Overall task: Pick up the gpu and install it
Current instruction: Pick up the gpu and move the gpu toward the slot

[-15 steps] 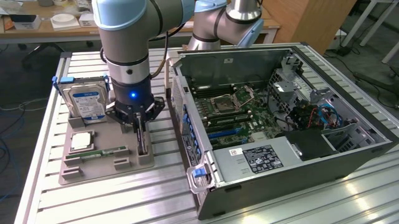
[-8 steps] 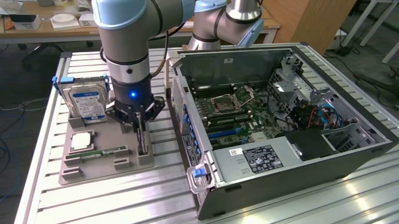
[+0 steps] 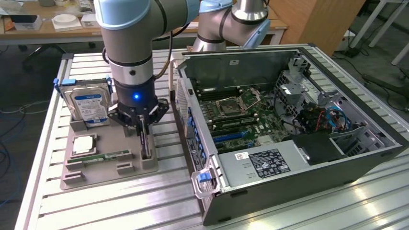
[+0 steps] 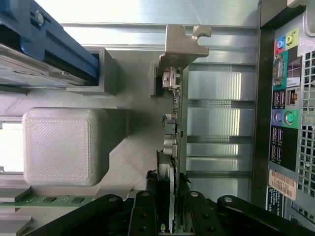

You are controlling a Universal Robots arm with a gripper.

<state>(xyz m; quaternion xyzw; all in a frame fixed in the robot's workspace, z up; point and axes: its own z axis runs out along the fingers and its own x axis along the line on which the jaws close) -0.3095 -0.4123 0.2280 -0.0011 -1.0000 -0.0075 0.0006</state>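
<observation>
Ribbed aluminium slats make up the table (image 3: pixel 128 201) under me, with a wooden desk (image 3: pixel 38 31) behind it at the back of the room. On the slats, toward the exterior view's left, lies a grey printed tray (image 3: pixel 102 172). It holds a hard drive (image 3: pixel 89 106) with a blue-and-white label standing at its far end, a square processor (image 3: pixel 84 143) lying flat, and a green RAM stick (image 3: pixel 105 156) resting near the front. The gpu (image 3: pixel 147 146) stands on edge along the tray's side nearest the open computer case (image 3: pixel 288 120), its lower edge down at the tray. My gripper (image 3: pixel 142 127) reaches straight down over that card. In the wrist view my gripper (image 4: pixel 169 199) has its black fingers (image 4: pixel 145 211) pressed against both faces of the gpu (image 4: pixel 173 123), so my jaws are closed on it. The card's silvery bracket (image 4: pixel 182 44) sits at the end away from my grip. Beside the tray, the case lies open with its motherboard (image 3: pixel 246 115) exposed, and its rear port panel (image 4: pixel 285 98) faces the card, apart from it.
</observation>
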